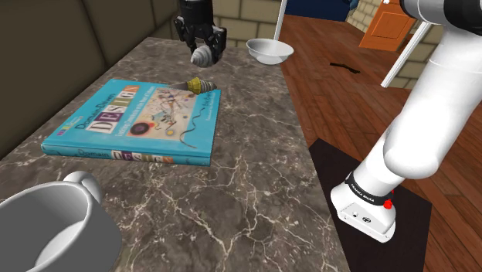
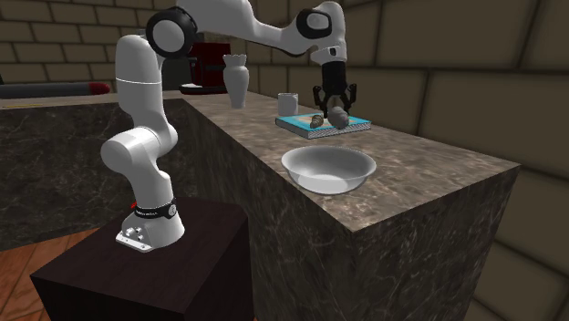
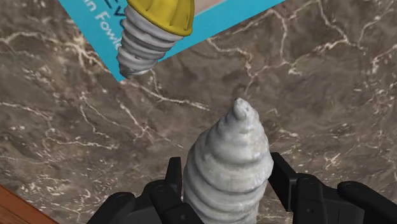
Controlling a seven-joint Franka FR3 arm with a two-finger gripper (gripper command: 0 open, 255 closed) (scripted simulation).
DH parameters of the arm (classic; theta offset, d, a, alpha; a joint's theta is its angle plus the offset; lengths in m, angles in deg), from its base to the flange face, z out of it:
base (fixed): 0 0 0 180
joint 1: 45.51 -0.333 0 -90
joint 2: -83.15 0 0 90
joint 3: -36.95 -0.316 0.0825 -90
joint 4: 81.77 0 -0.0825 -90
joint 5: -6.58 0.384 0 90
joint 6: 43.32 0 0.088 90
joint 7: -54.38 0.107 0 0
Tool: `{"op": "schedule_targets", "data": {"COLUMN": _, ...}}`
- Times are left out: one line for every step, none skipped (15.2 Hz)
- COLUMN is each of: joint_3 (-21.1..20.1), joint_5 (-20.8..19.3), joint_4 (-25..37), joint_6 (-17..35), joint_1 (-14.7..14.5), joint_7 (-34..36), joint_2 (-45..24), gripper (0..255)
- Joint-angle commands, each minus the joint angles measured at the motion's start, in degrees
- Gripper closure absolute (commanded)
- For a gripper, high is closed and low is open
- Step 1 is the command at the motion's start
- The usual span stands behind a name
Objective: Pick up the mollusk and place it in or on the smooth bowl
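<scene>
the shell, a pale grey spiral cone, sits pinched between the two black fingers of the pincer, tip pointing down at the marble tabletop. in the shoulder view the shell hangs under the pincer just past the far corner of a teal book, and it looks lifted off the stone, though how far i cannot tell.

nearest to it is a second spiral thing with a yellow cap, lying on its side on that corner of the book, its grey end poking over the edge. in the shoulder view the capped thing lies just below the pincer, close to the shell but apart from it.

the bowl, white and smooth, stands further along the tabletop, on the side away from the book, near the end of the slab. in the second exterior view the bowl is nearest the camera, with the book and the pincer behind it.

further off, a grey mug stands at the other end beyond the book; in the second exterior view the mug and a pale vase stand behind the book.
</scene>
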Motion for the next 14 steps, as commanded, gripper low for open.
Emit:
{"op": "schedule_targets", "data": {"joint_3": -0.1, "joint_5": -0.1, "joint_4": 2.0, "joint_6": -1.7, "joint_1": -0.2, "joint_7": -0.3, "joint_2": -0.3, "gripper": 255}}
{"op": "schedule_targets", "data": {"joint_3": -0.1, "joint_5": -0.1, "joint_4": 2.9, "joint_6": -2.4, "joint_1": -0.3, "joint_7": -0.5, "joint_2": -0.5, "gripper": 255}}
{"op": "schedule_targets", "data": {"joint_3": -0.2, "joint_5": -0.2, "joint_4": 3.8, "joint_6": -3.2, "joint_1": -0.4, "joint_7": -0.7, "joint_2": -0.6, "gripper": 255}}
{"op": "schedule_targets", "data": {"joint_3": -0.2, "joint_5": -0.3, "joint_4": 4.8, "joint_6": -4.0, "joint_1": -0.6, "joint_7": -0.9, "joint_2": -0.7, "gripper": 255}}
{"op": "schedule_targets", "data": {"joint_3": -0.2, "joint_5": -0.3, "joint_4": 5.7, "joint_6": -4.8, "joint_1": -0.7, "joint_7": -1.1, "joint_2": -0.9, "gripper": 255}}
{"op": "schedule_targets", "data": {"joint_3": -0.3, "joint_5": -0.4, "joint_4": 6.7, "joint_6": -5.7, "joint_1": -0.8, "joint_7": -1.3, "joint_2": -1.1, "gripper": 255}}
{"op": "schedule_targets", "data": {"joint_3": -0.3, "joint_5": -0.5, "joint_4": 7.8, "joint_6": -6.5, "joint_1": -1.0, "joint_7": -1.4, "joint_2": -1.3, "gripper": 255}}
{"op": "schedule_targets", "data": {"joint_3": -0.3, "joint_5": -0.7, "joint_4": 8.8, "joint_6": -7.3, "joint_1": -1.1, "joint_7": -1.6, "joint_2": -1.6, "gripper": 255}}
{"op": "schedule_targets", "data": {"joint_3": -0.4, "joint_5": -0.8, "joint_4": 9.9, "joint_6": -8.2, "joint_1": -1.3, "joint_7": -1.8, "joint_2": -1.8, "gripper": 255}}
{"op": "schedule_targets", "data": {"joint_3": -0.4, "joint_5": -1.0, "joint_4": 11.1, "joint_6": -9.0, "joint_1": -1.4, "joint_7": -2.0, "joint_2": -2.1, "gripper": 255}}
{"op": "schedule_targets", "data": {"joint_3": -0.4, "joint_5": -1.1, "joint_4": 12.2, "joint_6": -9.9, "joint_1": -1.6, "joint_7": -2.2, "joint_2": -2.4, "gripper": 255}}
{"op": "schedule_targets", "data": {"joint_3": -0.5, "joint_5": -1.3, "joint_4": 13.4, "joint_6": -10.8, "joint_1": -1.8, "joint_7": -2.3, "joint_2": -2.7, "gripper": 255}}
{"op": "schedule_targets", "data": {"joint_3": -0.5, "joint_5": -1.5, "joint_4": 14.3, "joint_6": -11.5, "joint_1": -2.0, "joint_7": -2.5, "joint_2": -3.0, "gripper": 255}}
{"op": "schedule_targets", "data": {"joint_3": 0.0, "joint_5": -0.6, "joint_4": 12.2, "joint_6": -10.3, "joint_1": -0.6, "joint_7": -3.8, "joint_2": -1.3, "gripper": 255}}
